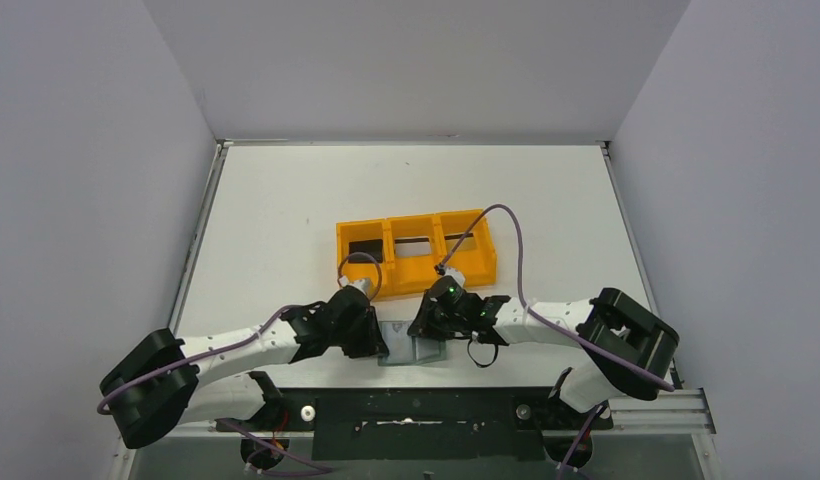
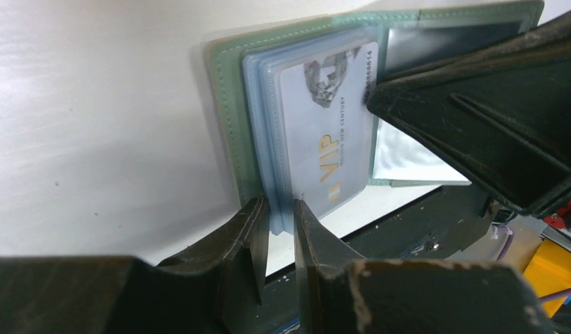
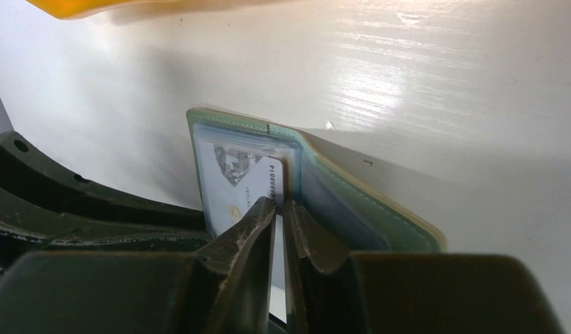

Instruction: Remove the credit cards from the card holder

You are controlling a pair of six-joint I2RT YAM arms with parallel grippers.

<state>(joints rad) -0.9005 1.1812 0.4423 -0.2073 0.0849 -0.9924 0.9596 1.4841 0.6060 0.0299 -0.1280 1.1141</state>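
The card holder [image 1: 410,349] lies open on the table near the front edge, between my two grippers. Its outside is grey-green [image 2: 230,104] and its pockets are pale blue. A silvery grey credit card [image 2: 324,139] marked VIP sits in the top pocket. My left gripper [image 2: 278,209] is slightly open at the near edge of the stack of pale blue pockets. My right gripper [image 3: 279,203] is shut on the long edge of the silvery card [image 3: 234,182], beside the holder's fold [image 3: 366,202]. In the top view, the left gripper [image 1: 378,346] is at the holder's left edge and the right gripper [image 1: 429,334] is over its middle.
An orange three-compartment tray [image 1: 406,278] stands just behind the grippers. The black front rail [image 1: 416,410] runs close below the holder. White walls enclose the table on the left, right and back.
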